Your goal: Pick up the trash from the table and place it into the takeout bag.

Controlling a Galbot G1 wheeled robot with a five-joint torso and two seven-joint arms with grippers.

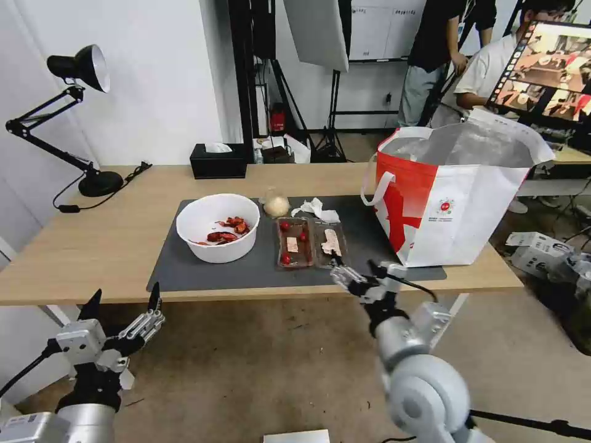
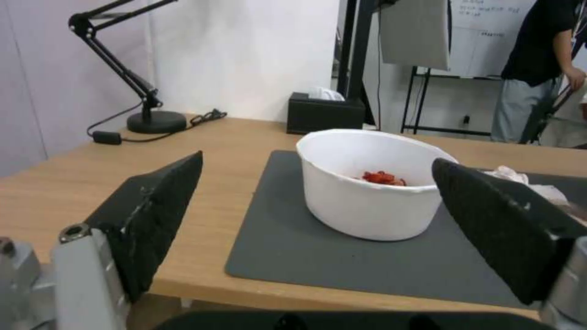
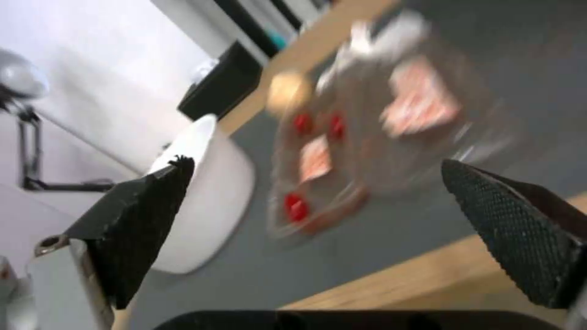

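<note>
three containers sit on the dark grey mat [image 1: 215, 271] of the light-wood table [image 1: 92, 246]. white round bowl [image 1: 218, 227] at the mat's left holds a few red scraps [image 1: 228, 229]. clear plastic tray [image 1: 309, 242] just beside it holds cherry tomatoes [image 1: 285, 226] and pale scraps. behind the tray lie a small clear bag with a beige lump [image 1: 276, 203] and a crumpled white tissue [image 1: 316, 210]. red-and-white takeout bag [image 1: 455, 203] stands upright and open at the mat's right end, foil lining showing. left end effector [image 1: 123, 303] hovers above table height in front of the table's near edge, fingers spread wide, holding nothing. right end effector [image 1: 354, 266] hovers at the near edge by the tray, fingers wide apart, empty.
</note>
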